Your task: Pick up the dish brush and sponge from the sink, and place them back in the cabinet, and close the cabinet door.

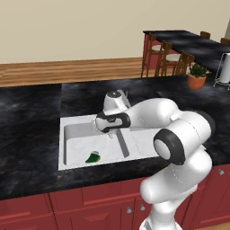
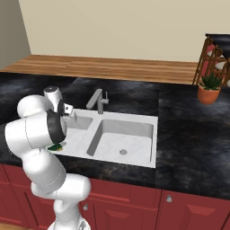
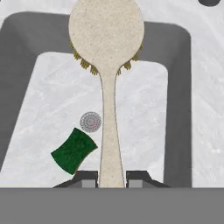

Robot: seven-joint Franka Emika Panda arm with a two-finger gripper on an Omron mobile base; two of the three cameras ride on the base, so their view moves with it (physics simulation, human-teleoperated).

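My gripper (image 3: 110, 179) is shut on the thin tan handle of the dish brush (image 3: 107, 39), whose round cream-white head points away from the hand. The brush hangs above the left basin of the white sink (image 3: 183, 131). On the basin floor below lies the dark green sponge (image 3: 73, 150), beside the round drain (image 3: 90, 121) and apart from the brush. From the base, the sponge (image 1: 93, 157) lies near the front of the left basin of the sink (image 1: 72, 134), with my hand (image 1: 110, 121) above it. The cabinet and its door are below the counter.
A grey faucet (image 2: 99, 101) stands behind the sink's divider. Black stone counter (image 2: 188, 134) surrounds the sink, with a potted plant (image 2: 209, 89) at the far right. Red drawers (image 1: 90, 197) run below. Chairs (image 1: 164, 58) stand at a bar behind.
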